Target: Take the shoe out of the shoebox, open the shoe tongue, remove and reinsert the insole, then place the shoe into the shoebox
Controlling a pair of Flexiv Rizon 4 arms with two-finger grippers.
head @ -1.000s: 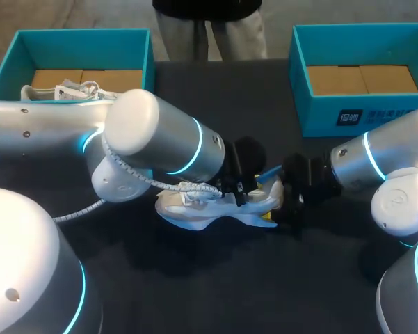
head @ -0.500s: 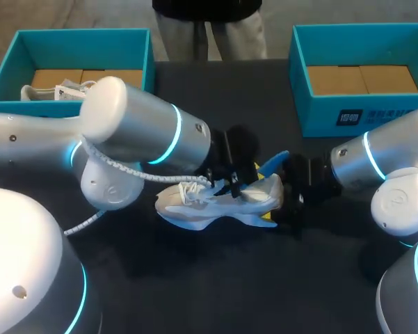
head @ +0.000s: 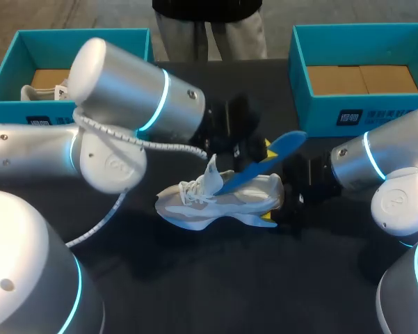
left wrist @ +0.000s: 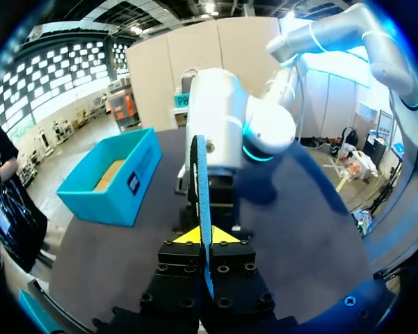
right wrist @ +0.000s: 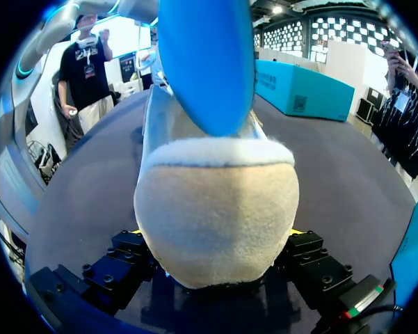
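The left gripper [left wrist: 202, 235] is closed down to a sliver on a blue insole [left wrist: 200, 177], which stands edge-on between its two yellow tips and runs straight out ahead of them. In the head view this gripper sits just past the middle of the dark table [head: 195, 278], at about 1 o'clock from the shoe [head: 215, 202]. The insole slants across that view. Its lower end is at the shoe's opening, toward 8 o'clock. Its free end is lifted toward 2 o'clock, clear above the heel.

The right gripper [right wrist: 215, 243] stands wide, with one finger pressed against each side of the shoe's pale, rounded heel, so it grips the shoe there. The shoe is white and grey and rests on its sole near the table's centre. Its long axis runs from 9 to 3 o'clock in the head view, with the toe pointing to 9 o'clock and the heel to 3 o'clock. The tongue [head: 210, 170] stands pulled up above the laces.

A teal shoebox [head: 83, 33] sits at 10 o'clock with a second white shoe [head: 42, 90] in it. Another teal shoebox [head: 320, 115] sits at 2 o'clock.
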